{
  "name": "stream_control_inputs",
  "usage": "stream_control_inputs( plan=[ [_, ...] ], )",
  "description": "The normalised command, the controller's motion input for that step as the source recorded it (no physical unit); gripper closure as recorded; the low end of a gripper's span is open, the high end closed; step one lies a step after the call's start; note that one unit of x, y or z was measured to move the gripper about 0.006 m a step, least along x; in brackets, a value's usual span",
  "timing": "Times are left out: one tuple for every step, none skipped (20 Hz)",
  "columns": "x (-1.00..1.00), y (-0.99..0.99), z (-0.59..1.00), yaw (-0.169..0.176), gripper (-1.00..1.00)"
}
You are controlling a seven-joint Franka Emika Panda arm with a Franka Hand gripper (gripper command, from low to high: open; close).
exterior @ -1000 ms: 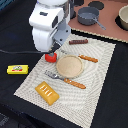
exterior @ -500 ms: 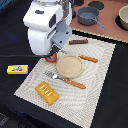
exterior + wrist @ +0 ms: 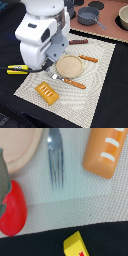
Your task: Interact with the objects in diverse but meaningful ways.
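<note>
In the wrist view a red tomato (image 3: 12, 213) lies on the striped placemat, partly behind a grey finger (image 3: 4, 178) of my gripper at the picture's edge. The other finger is out of view. Fork tines (image 3: 56, 163), the orange ridged bread block (image 3: 105, 150) and a corner of the yellow bar (image 3: 77, 245) also show there. In the exterior view the white arm (image 3: 42, 35) hangs low over the mat's left part and hides the gripper and the tomato. The bread block (image 3: 46, 92) lies near the mat's front corner, and the yellow bar (image 3: 15, 69) lies off the mat at the exterior view's left.
A tan plate (image 3: 68, 66) sits mid-mat with an orange-handled fork (image 3: 70, 81) in front and a knife (image 3: 87, 58) beside it. The brown stick (image 3: 78, 42) lies at the mat's far edge. The grey pot (image 3: 87, 16) and a bowl (image 3: 122, 17) stand behind.
The arm has come toward the exterior view's left front, and it now covers the tomato that showed before. The other objects have not moved.
</note>
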Motion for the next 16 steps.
stream_control_inputs(
  plan=[
    [0.31,-0.71,-0.21,-0.051,-1.0],
    [0.29,-0.71,-0.22,-0.055,-1.0],
    [0.3,-0.65,-0.23,-0.056,-1.0],
    [0.28,-0.59,-0.25,-0.062,-1.0],
    [0.25,-0.55,-0.27,-0.066,-1.0],
    [0.21,-0.51,-0.29,-0.071,-1.0],
    [0.19,-0.44,-0.29,-0.061,-1.0],
    [0.16,-0.33,-0.3,-0.038,-1.0],
    [0.2,-0.19,-0.29,-0.011,-1.0],
    [0.2,-0.17,-0.29,0.0,-1.0],
    [0.17,-0.19,-0.32,0.0,-1.0],
    [0.15,-0.17,-0.33,0.0,-1.0],
    [0.12,-0.16,-0.36,0.0,-1.0],
    [0.09,-0.13,-0.39,0.0,-1.0],
    [0.09,-0.15,-0.39,0.0,-1.0],
    [0.1,-0.14,-0.4,0.0,-1.0]
  ],
)
